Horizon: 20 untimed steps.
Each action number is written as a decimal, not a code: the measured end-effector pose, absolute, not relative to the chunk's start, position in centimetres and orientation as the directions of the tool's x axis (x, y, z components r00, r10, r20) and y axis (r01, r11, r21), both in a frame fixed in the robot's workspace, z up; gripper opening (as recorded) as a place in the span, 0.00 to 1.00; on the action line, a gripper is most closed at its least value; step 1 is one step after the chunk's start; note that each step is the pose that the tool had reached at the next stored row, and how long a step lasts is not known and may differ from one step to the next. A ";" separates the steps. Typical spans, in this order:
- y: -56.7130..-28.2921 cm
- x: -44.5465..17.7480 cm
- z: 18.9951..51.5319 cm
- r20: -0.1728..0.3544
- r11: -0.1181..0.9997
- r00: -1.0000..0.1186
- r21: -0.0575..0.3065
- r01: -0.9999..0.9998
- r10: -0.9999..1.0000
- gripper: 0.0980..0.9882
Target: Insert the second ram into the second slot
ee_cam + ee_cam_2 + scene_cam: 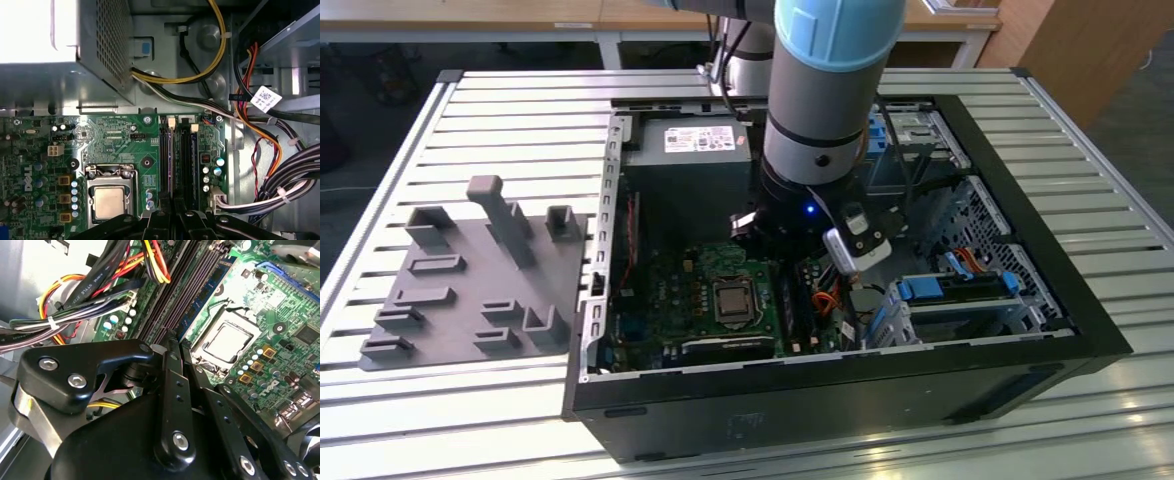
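Observation:
The second ram point(174, 160) is a thin dark blue board standing on edge in a memory slot, between black empty slots point(188, 160) of the green motherboard point(115, 140). In the second wrist view its blue side point(207, 290) runs away from the fingertips point(169, 347). My gripper point(174, 214) point(177, 340) sits over the near end of the stick, jaws nearly shut and empty. In the exterior view the arm's wrist point(807, 200) reaches down into the open computer case point(854, 370), over the slots beside the processor socket point(731, 300).
Bundled cables point(280, 185) point(85, 315) lie close beside the slots. The power supply point(687, 150) fills the case's back. Drive bays with blue clips point(954, 290) stand at the exterior view's right. A grey fixture tray point(474, 280) rests on the slatted table point(400, 420).

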<state>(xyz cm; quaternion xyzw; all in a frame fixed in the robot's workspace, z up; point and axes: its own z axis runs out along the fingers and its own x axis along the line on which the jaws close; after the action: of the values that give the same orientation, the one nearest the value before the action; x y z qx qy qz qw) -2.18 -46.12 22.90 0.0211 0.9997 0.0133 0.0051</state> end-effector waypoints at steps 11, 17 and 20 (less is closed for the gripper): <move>-46.2 -2.0 22.6 -0.008 0.999 -0.999 0.027 0.043 0.043 0.04; -46.4 -2.0 22.5 -0.005 0.999 -0.999 0.027 0.043 0.043 0.04; -46.5 -1.9 22.5 -0.004 0.999 -0.999 0.027 0.043 0.043 0.04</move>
<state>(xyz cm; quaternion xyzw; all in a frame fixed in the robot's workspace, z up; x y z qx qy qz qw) -1.92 -46.46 22.53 0.0217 0.9997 0.0133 0.0024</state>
